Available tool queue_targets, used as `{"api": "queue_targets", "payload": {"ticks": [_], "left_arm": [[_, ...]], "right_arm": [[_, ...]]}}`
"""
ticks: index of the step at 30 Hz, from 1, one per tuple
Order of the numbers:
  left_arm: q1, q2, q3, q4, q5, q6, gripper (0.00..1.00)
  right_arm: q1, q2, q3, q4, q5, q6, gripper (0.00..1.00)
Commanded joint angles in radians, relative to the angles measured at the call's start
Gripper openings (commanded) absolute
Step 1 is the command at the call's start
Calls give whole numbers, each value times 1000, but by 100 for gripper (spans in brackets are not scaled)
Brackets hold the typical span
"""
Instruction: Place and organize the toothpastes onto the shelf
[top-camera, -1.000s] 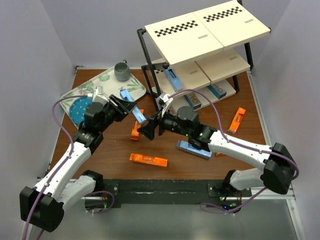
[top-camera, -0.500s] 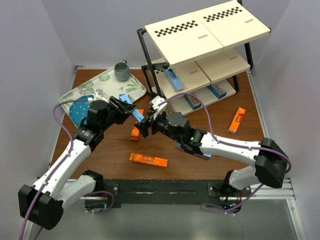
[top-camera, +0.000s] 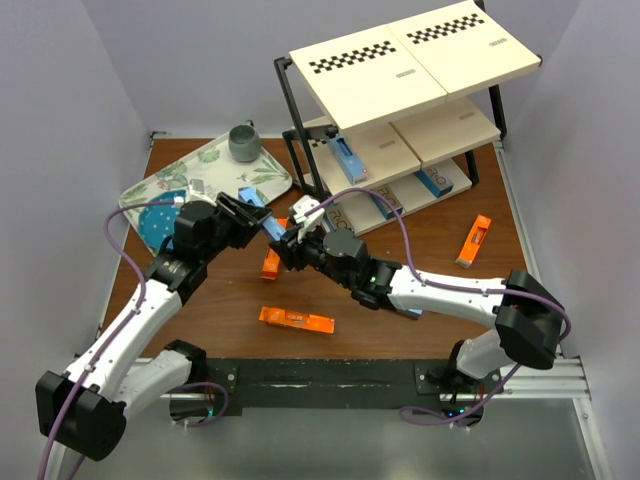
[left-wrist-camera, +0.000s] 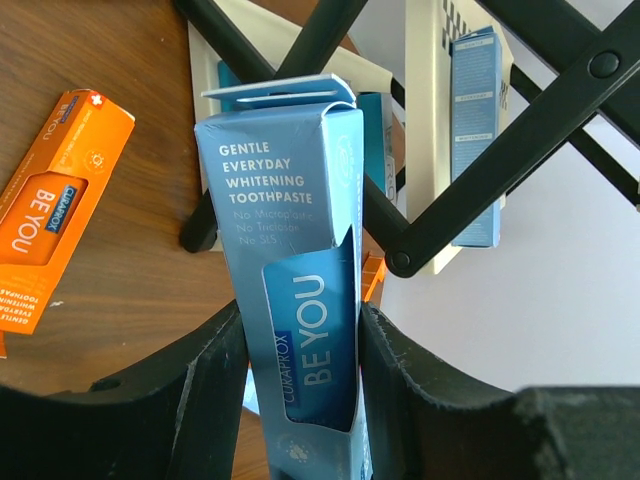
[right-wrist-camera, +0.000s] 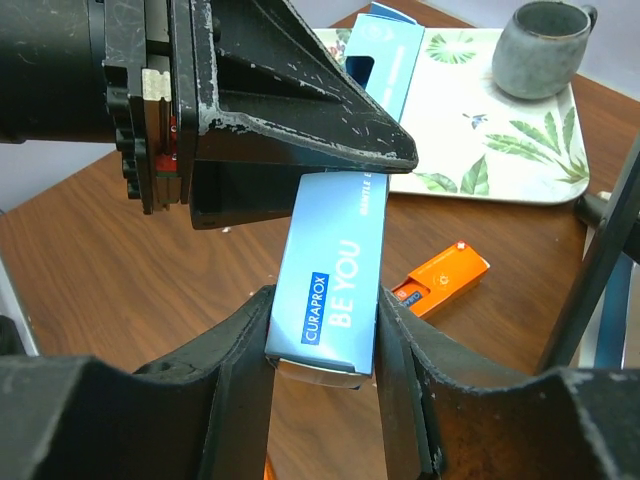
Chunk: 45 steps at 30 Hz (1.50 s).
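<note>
One blue toothpaste box (top-camera: 270, 227) hangs in the air, left of the middle of the top view, near the shelf (top-camera: 380, 90). The left fingers (left-wrist-camera: 215, 385) squeeze its two sides around the middle. The right fingers (right-wrist-camera: 245, 365) press tight on both sides of one end. Just under it, an orange box (top-camera: 270, 264) lies on the tabletop (top-camera: 220, 300). Another orange box (top-camera: 296, 319) lies lower down. A leafy tray (top-camera: 215, 165) with a grey cup (top-camera: 243, 142) sits at the upper left.
</note>
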Motion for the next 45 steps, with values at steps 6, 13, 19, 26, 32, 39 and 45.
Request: {"api": "queue_targets", "payload": {"ticks": [6, 13, 19, 26, 32, 39, 45], "left_arm": [[-7, -60, -26, 118, 9, 22, 55], [-7, -138, -32, 132, -66, 221, 98], [-7, -233, -38, 138, -190, 416, 100], [-8, -336, -108, 175, -369, 670, 100], [-11, -356, -246, 264, -437, 711, 100], [-45, -319, -320, 348, -440, 769, 100], [-59, -309, -329, 361, -471, 791, 100]], "right_arm": [[3, -33, 46, 38, 42, 37, 20], [2, -111, 54, -74, 52, 108, 11], [1, -234, 63, -224, 49, 178, 9], [-66, -396, 117, -499, -39, 302, 7], [-247, -498, 207, -766, -121, 431, 5], [-384, -527, 235, -875, -95, 480, 5], [-572, -507, 210, -823, -216, 568, 2]]}}
